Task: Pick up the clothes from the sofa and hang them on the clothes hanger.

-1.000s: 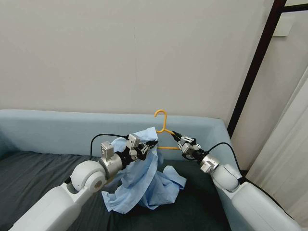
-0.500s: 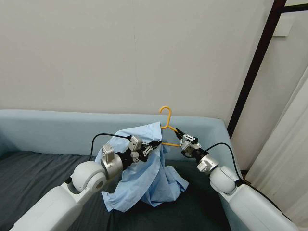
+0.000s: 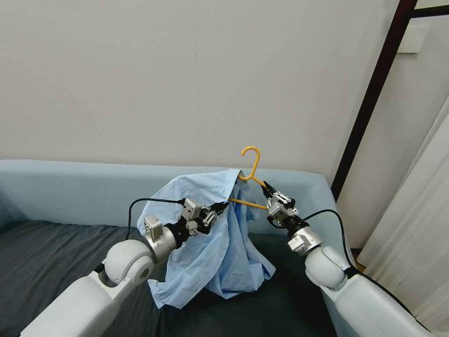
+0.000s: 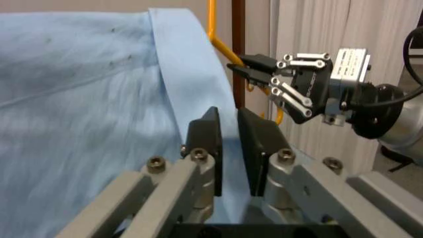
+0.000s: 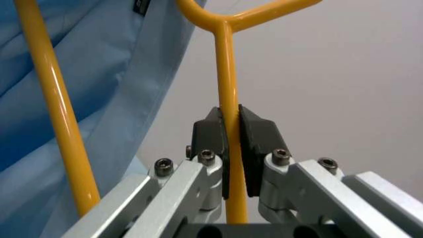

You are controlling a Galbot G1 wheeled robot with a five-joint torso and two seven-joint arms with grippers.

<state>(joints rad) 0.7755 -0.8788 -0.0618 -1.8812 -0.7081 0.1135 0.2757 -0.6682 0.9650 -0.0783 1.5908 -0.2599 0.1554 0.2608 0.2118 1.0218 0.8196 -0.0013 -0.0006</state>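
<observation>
Left gripper (image 3: 223, 208) opening at light-blue fabric shirt (image 3: 210, 246), right gripper (image 3: 266, 203) clamped on yellow tubular clothes hanger (image 5: 226, 74).

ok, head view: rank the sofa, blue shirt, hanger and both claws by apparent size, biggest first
1. sofa
2. blue shirt
3. hanger, by span; it is thin and partly under the shirt
4. left claw and right claw: look alike, so not ranked against each other
</observation>
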